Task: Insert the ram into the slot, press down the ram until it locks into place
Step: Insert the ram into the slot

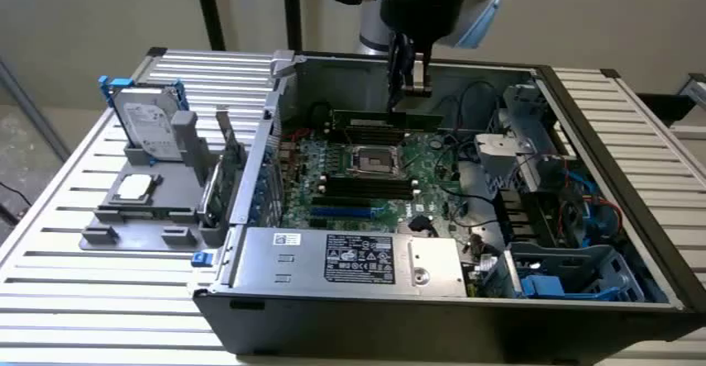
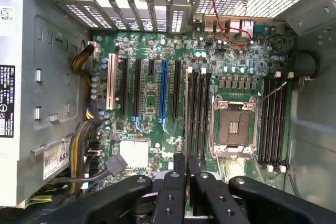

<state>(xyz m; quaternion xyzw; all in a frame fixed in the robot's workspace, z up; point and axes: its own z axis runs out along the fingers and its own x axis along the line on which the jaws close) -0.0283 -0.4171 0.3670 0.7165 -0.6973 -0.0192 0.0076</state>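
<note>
The end effector [image 1: 406,93] pinches the long green circuit-board ram [image 1: 386,121] above the square metal CPU socket [image 1: 369,160]; lowered askew of the narrow black plastic slot [image 2: 195,114] beside that socket, it could jam

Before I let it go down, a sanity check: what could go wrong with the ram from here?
The gripper holds the ram above several parallel black slots; a small offset could seat it between two or in the neighbour. The open CPU socket lies right beside them, so a slip might strike it.
</note>
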